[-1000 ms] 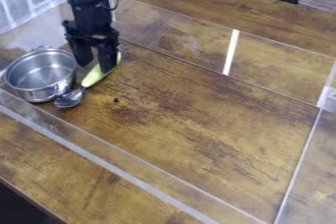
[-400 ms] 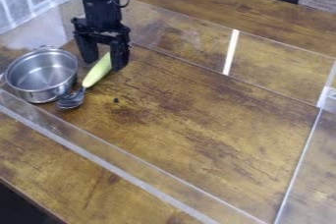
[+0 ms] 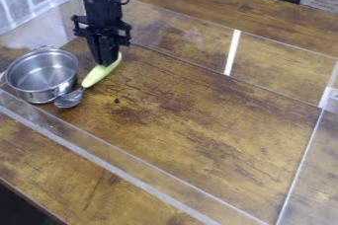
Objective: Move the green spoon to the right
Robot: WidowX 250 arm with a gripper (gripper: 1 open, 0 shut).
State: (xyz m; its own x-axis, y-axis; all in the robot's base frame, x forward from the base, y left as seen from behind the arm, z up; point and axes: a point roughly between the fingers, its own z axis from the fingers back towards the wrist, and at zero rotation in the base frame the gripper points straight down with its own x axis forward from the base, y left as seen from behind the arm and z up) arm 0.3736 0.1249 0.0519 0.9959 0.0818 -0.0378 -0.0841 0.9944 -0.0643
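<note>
The green spoon (image 3: 99, 72) lies on the wooden table at the left. Its yellow-green handle points up-right and its shiny silver bowl (image 3: 69, 98) rests beside the steel pot. My black gripper (image 3: 103, 59) comes straight down over the upper end of the handle. Its fingers are pinched together just over the handle, fully shut. The spoon still rests on the table surface.
A round steel pot (image 3: 40, 73) stands just left of the spoon, touching or nearly touching its bowl. A clear plastic wall (image 3: 235, 51) rings the work area. Bare wooden table (image 3: 199, 101) stretches to the right of the spoon.
The fingers stood apart on either side of the handle before and have now closed fully just over it. The arm stays in the same spot and the spoon has not visibly shifted.
</note>
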